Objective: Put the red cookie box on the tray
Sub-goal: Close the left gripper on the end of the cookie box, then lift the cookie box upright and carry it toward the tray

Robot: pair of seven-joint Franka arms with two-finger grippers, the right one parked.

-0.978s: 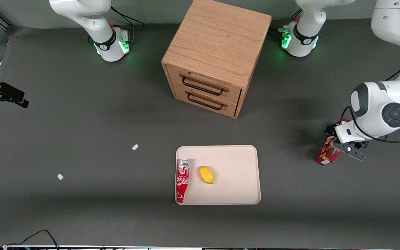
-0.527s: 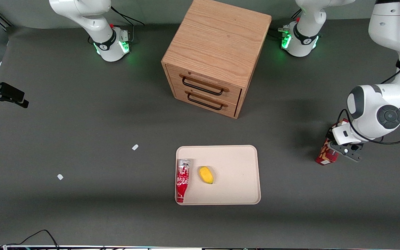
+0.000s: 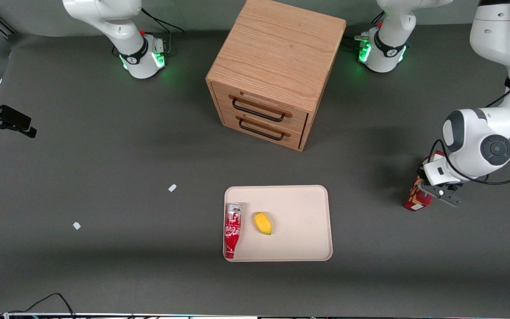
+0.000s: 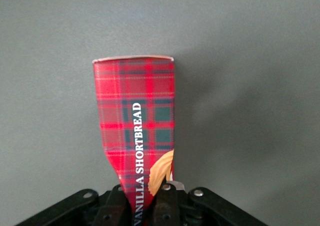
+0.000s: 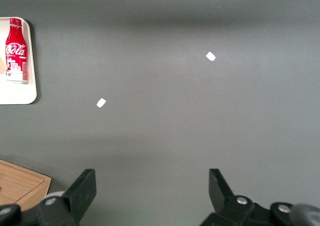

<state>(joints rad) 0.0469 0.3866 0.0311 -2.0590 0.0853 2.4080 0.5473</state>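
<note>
The red cookie box [image 3: 414, 200] is a slim red tartan carton [image 4: 136, 121] with white lettering and a tan cookie picture. It stands on its long narrow side at the working arm's end of the table. My gripper [image 3: 428, 189] is shut on the carton's middle, and the black fingers [image 4: 167, 201] pinch it from both sides in the left wrist view. The cream tray [image 3: 301, 212] lies flat mid-table, nearer to the front camera than the cabinet and well apart from the box.
On the tray lie a red-and-white drink bottle [image 3: 233, 229] and a small yellow fruit [image 3: 263, 223]. A wooden two-drawer cabinet [image 3: 277, 66] stands farther from the camera. Two white scraps [image 3: 172, 188] lie toward the parked arm's end.
The working arm's wrist has shifted slightly downward and the box has moved a little with it. Tray, bottle and fruit stay as they were.
</note>
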